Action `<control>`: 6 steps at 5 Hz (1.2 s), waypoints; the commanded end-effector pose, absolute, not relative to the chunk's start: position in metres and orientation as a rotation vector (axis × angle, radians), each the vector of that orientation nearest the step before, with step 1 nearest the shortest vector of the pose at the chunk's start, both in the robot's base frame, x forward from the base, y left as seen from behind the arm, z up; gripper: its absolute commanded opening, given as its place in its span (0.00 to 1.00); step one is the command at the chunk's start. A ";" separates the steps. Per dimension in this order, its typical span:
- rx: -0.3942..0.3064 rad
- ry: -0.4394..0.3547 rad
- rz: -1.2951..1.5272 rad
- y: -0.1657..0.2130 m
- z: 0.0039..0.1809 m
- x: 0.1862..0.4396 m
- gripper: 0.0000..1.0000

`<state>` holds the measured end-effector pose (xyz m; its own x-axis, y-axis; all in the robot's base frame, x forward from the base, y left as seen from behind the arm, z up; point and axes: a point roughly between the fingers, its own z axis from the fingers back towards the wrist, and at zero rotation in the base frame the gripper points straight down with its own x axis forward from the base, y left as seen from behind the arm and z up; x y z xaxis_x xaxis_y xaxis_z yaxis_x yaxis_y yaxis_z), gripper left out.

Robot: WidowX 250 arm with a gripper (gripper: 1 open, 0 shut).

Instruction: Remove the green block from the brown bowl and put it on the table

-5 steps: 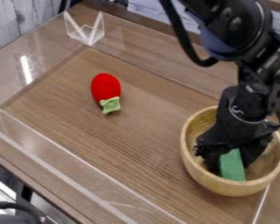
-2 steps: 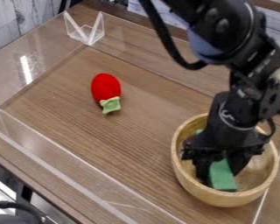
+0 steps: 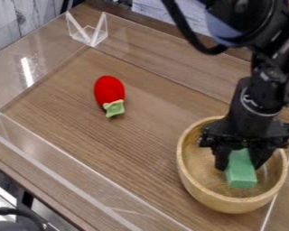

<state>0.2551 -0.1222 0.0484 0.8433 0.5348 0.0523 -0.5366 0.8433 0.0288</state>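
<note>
The brown bowl point(image 3: 191, 171) stands on the table point(image 3: 123, 153) at the right, near the front edge. My gripper point(image 3: 241, 161) points straight down into it, its dark fingers point(image 3: 219, 155) closed on either side of the green block point(image 3: 242, 173). The block hangs upright between them, its lower end still inside the bowl's rim.
A red strawberry-like toy point(image 3: 108, 90) with green leaves lies on the tabletop left of centre. Low clear acrylic walls point(image 3: 39, 153) edge the table, and a small clear stand point(image 3: 87, 32) sits at the back left. The bowl sits close to the right wall.
The fingers closed on the green block inside the bowl, and the hand then rose a little with the block. The bowl shifted slightly left.
</note>
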 end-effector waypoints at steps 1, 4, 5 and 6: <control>-0.013 -0.080 0.509 -0.134 0.061 0.267 0.00; -0.079 -0.178 0.442 -0.108 0.115 0.258 0.00; -0.083 -0.196 0.452 -0.061 0.113 0.251 0.00; -0.100 -0.199 0.427 -0.015 0.097 0.251 0.00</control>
